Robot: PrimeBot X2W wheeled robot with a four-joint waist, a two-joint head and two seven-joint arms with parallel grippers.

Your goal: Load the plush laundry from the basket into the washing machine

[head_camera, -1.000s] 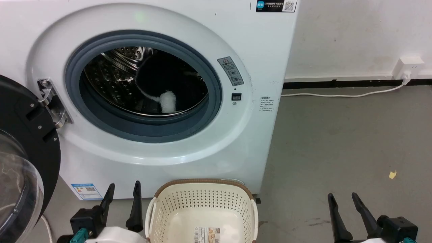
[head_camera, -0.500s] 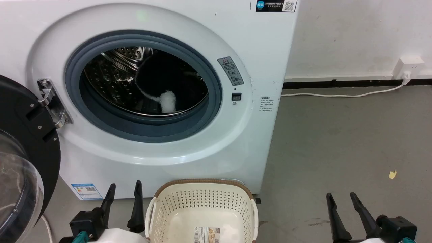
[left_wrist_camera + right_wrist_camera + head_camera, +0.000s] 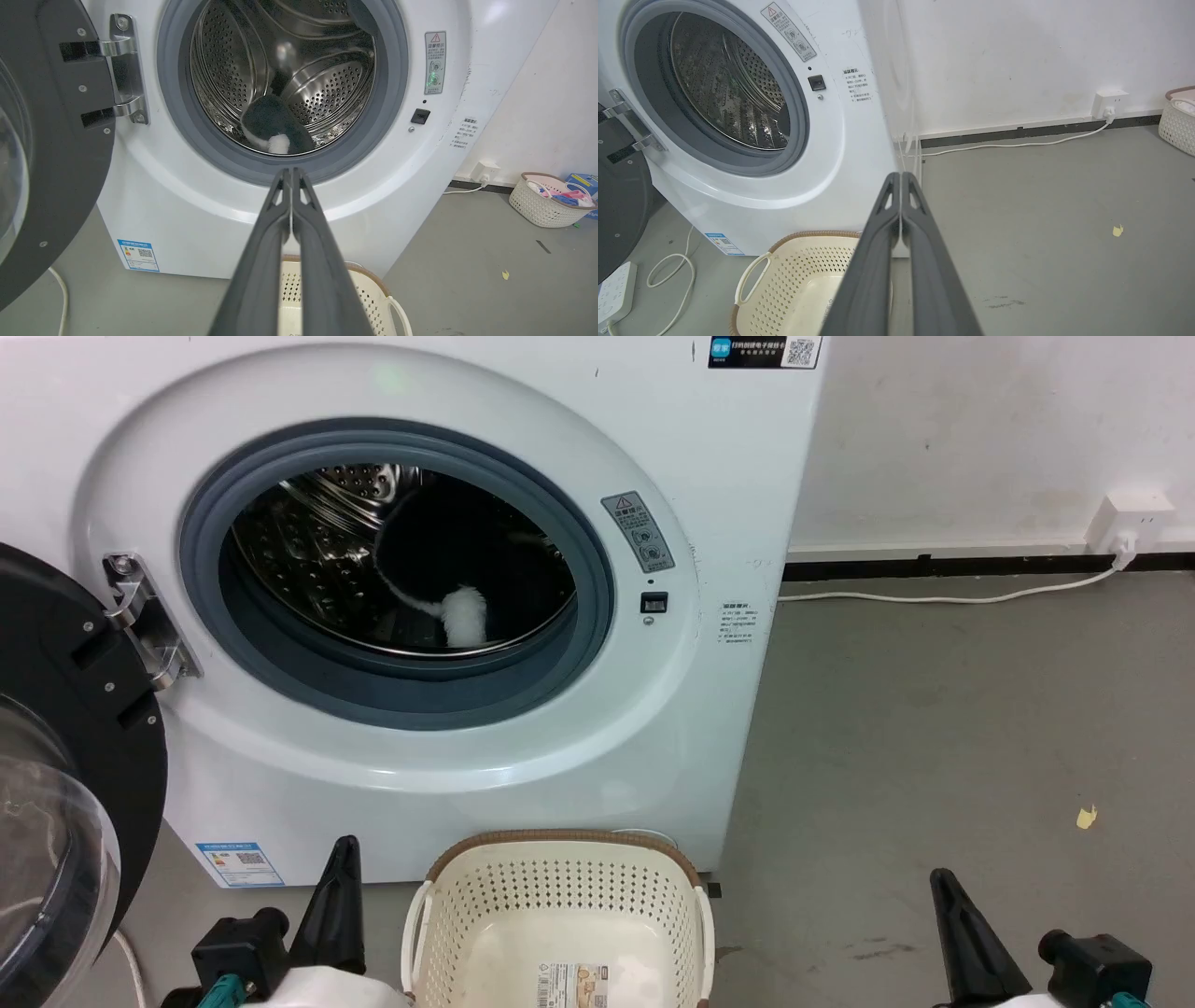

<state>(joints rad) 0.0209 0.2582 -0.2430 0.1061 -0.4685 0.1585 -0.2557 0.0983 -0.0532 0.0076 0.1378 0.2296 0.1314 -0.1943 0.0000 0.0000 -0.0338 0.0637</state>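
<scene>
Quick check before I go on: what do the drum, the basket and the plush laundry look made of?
The drum looks like polished steel: mirror-bright, perforated, reflective. The basket seems moulded cream plastic with punched holes; its brown rim looks woven, possibly plastic too. The plush laundry looks like soft synthetic fur, matte dark green with a fuzzy white end.

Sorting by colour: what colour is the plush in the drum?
Plush laundry: dark green, white end; left wrist view.

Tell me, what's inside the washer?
The plush, dark green with a white fuzzy end, lies in the steel drum. The gasket hides the drum's front bottom edge.
</scene>
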